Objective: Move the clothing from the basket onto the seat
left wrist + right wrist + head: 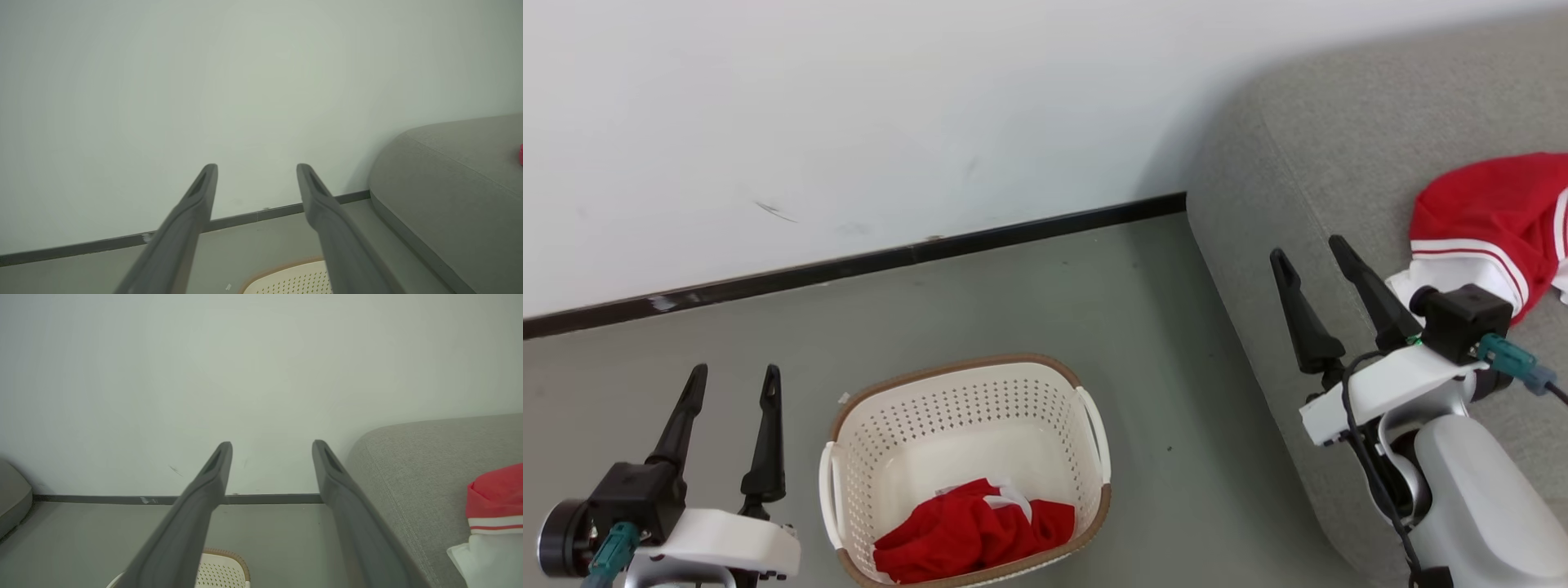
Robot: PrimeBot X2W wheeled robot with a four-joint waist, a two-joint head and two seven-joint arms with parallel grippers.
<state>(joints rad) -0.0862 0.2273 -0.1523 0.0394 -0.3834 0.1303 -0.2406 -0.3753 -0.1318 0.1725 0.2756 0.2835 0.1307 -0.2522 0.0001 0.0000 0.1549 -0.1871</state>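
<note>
The cream basket [980,392] with a brown rim stands on the floor, and a crumpled red piece of clothing [968,535] lies in its near end. Another red and white garment [1494,220] rests on the grey seat [1339,147] at the right. My left gripper [734,376] hangs open and empty just left of the basket. Over the seat's front edge my right gripper [1311,249] is open and empty, left of the garment there. The basket rim [286,269] [222,555] peeks in at the bottom of both wrist views, and the seat's garment [494,498] shows at the right.
A white wall [849,122] with a dark skirting strip [849,265] runs behind the basket. Grey floor [1160,327] lies between basket and seat. Another grey cushioned edge [12,494] shows at the far left of the right wrist view.
</note>
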